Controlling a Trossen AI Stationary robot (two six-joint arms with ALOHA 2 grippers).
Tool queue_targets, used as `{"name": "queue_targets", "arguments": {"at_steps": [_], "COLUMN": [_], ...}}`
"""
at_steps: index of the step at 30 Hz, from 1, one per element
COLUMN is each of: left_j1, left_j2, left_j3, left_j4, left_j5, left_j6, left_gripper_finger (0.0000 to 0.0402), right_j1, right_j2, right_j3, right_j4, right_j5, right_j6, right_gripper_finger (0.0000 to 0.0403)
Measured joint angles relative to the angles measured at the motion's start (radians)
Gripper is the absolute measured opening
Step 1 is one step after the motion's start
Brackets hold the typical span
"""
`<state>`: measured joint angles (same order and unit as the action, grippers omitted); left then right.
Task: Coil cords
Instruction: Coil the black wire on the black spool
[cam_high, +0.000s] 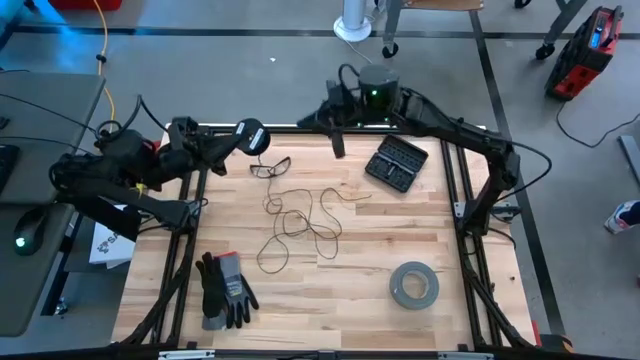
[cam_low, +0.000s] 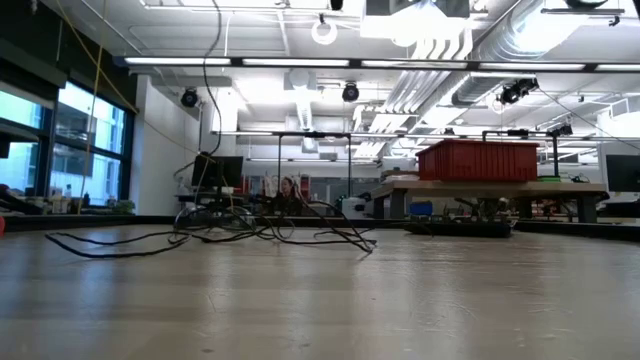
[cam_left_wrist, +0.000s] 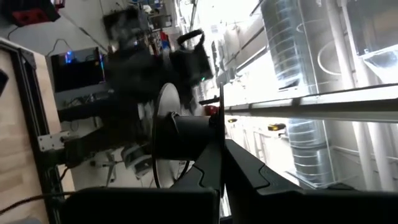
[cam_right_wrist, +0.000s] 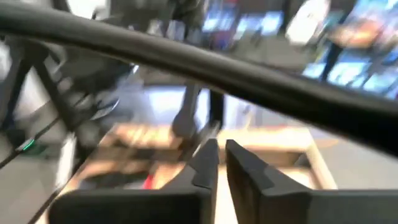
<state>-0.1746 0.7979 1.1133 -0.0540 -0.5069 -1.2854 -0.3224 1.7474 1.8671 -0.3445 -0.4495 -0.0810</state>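
Observation:
The thin dark cord (cam_high: 300, 215) lies in loose tangled loops on the middle of the wooden table; the low view shows the cord (cam_low: 220, 236) flat on the top. My left gripper (cam_high: 222, 146) is raised over the far left corner, pointing about level, and is shut on the small round black spool (cam_high: 250, 135). My right gripper (cam_high: 336, 143) hangs over the far edge and touches nothing. In the blurred right wrist view, the gripper (cam_right_wrist: 222, 158) has its fingers a narrow slit apart. My left gripper pinches the spool's thin flange (cam_left_wrist: 221, 109) at its rim, between the two fingers. The fingers come in about level from the table's left. The spool's hub (cam_left_wrist: 186, 134) and other flange (cam_left_wrist: 163, 134) stick out beside the fingertips. The spool is lifted clear of the table, its round face up.
Safety glasses (cam_high: 270, 167) lie just beyond the cord. A black case of bits (cam_high: 397, 163) sits at the far right, a grey tape roll (cam_high: 413, 285) at the near right and grey-black gloves (cam_high: 225, 290) at the near left. A black frame (cam_high: 455, 190) borders the table.

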Motion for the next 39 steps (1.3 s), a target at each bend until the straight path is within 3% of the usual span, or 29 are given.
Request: {"name": "queue_targets", "arguments": {"at_steps": [5,8,12,19,24,32,39], "left_j1": [0.021,0.032,0.032,0.031,0.031,0.031,0.031], "left_j2": [0.003,0.002,0.002,0.003,0.007,0.006,0.006], "left_j3": [0.0,0.0,0.0,0.0,0.001,0.001,0.001], "left_j4": [0.004,0.014,0.055,0.068,0.071,0.075,0.075], "left_j5": [0.006,0.007,0.008,0.009,0.01,0.01,0.01], "left_j6": [-0.003,0.004,0.034,0.057,0.06,0.067,0.068], "left_gripper_finger": [0.0,0.0,0.0,0.0,0.0,0.0,0.0], "right_j1": [0.098,0.16,0.194,0.196,0.218,0.218,0.205], "right_j2": [0.048,0.122,0.228,0.289,0.289,0.289,0.273], "right_j3": [-0.002,-0.002,-0.003,-0.003,-0.003,-0.002,-0.002], "right_j4": [-0.111,-0.025,0.126,0.294,0.3,0.3,0.297], "right_j5": [0.053,0.193,0.261,0.285,0.301,0.321,0.326], "right_j6": [-0.06,-0.084,-0.078,-0.006,-0.027,-0.041,-0.055], "right_gripper_finger": [0.01,0.014,0.0158,0.0149,0.0133,0.0073,0.0069]}}
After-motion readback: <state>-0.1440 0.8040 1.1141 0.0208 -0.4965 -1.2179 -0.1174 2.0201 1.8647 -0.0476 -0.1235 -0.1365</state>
